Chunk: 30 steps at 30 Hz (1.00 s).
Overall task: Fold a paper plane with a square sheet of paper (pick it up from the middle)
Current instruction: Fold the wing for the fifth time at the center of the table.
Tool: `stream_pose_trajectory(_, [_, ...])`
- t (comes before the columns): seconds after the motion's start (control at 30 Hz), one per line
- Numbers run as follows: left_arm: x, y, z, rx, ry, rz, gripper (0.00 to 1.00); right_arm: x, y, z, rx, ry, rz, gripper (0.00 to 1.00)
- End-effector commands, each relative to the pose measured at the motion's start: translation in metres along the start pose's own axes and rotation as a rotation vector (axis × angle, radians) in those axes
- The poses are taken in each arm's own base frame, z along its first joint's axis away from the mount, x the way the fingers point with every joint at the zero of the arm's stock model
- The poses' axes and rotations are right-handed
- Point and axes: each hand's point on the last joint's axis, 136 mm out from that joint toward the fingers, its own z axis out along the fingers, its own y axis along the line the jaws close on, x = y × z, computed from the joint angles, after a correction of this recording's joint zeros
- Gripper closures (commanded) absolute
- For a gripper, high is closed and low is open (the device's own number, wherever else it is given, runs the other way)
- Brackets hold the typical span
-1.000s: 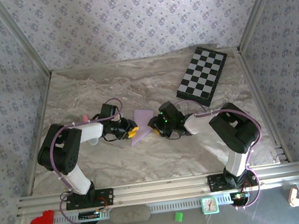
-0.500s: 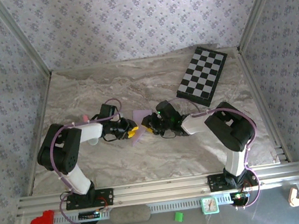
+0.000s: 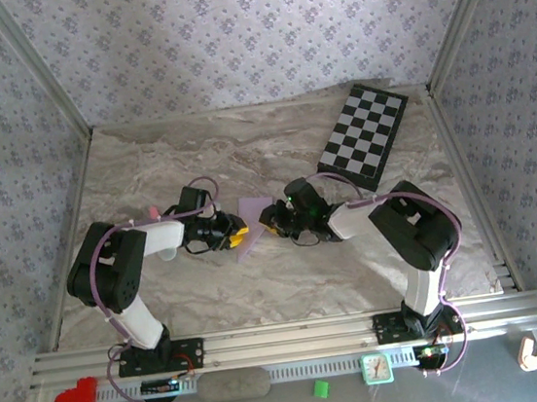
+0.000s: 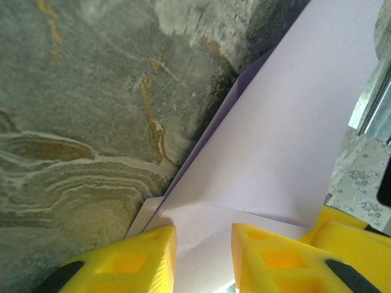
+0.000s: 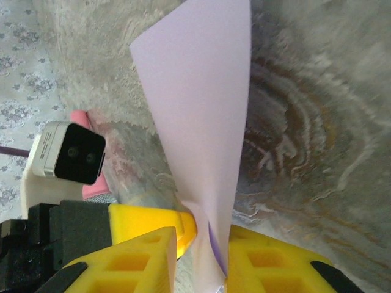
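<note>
Toward the middle of the tabletop [image 3: 243, 155], just beyond the arms' bent elbows, the sheet of paper [image 3: 251, 219] lies as a narrow lilac wedge between the two hands. At its 8 o'clock edge the left hand [image 3: 239, 234] sits where it was a second ago. Seen from that wrist, the sheet of paper [image 4: 287, 134] runs out of the gap between the yellow fingers [image 4: 131, 256], but I cannot tell whether they clamp it or only straddle it. The right hand [image 3: 271, 218] has slid in from 3 o'clock and drawn its fingers closer together. In its own view they are still closing on the sheet of paper [image 5: 201, 91], which stands on edge and rises away from them. From above, the lilac patch has shrunk, so a flap is probably being brought over: a fold under way, no dart yet. Far off at 1 o'clock the chequered board [image 3: 363, 136] has not moved.
</note>
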Motion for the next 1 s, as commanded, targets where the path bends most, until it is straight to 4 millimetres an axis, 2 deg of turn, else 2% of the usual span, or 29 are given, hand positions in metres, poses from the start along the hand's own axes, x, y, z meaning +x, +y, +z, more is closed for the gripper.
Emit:
stream_pose_trajectory(0.0, [0.008, 0.052, 0.006, -0.161, 0.021, -0.087, 0.69, -0.001, -0.004, 0.002, 0.018, 0.021, -0.012, 0.77])
stream_pose_trajectory(0.13, [0.006, 0.046, 0.004, -0.151, 0.020, -0.060, 0.69, -0.001, -0.006, 0.003, 0.022, 0.033, 0.001, 0.88])
stream_pose_trajectory(0.23, [0.002, 0.032, 0.000, -0.120, 0.005, -0.015, 0.65, -0.001, -0.006, 0.000, 0.033, 0.022, -0.002, 0.97])
stream_pose_trajectory(0.4, [-0.002, -0.010, -0.026, -0.055, -0.079, 0.159, 0.54, -0.009, -0.003, -0.020, 0.067, -0.070, -0.032, 1.00])
stream_pose_trajectory(0.5, [0.000, -0.023, -0.040, -0.083, -0.146, 0.312, 0.49, -0.015, -0.001, -0.037, 0.082, -0.139, -0.029, 1.00])
stream_pose_trajectory(0.6, [0.007, -0.036, -0.047, -0.083, -0.186, 0.464, 0.39, -0.019, -0.007, -0.050, 0.089, -0.194, 0.013, 1.00])
stream_pose_trajectory(0.77, [0.026, -0.059, -0.047, -0.067, -0.247, 0.748, 0.24, -0.026, -0.023, -0.070, 0.127, -0.269, 0.100, 1.00])
stream_pose_trajectory(0.97, [0.053, -0.079, -0.036, -0.010, -0.319, 1.063, 0.20, -0.026, -0.034, -0.085, 0.177, -0.302, 0.188, 1.00])
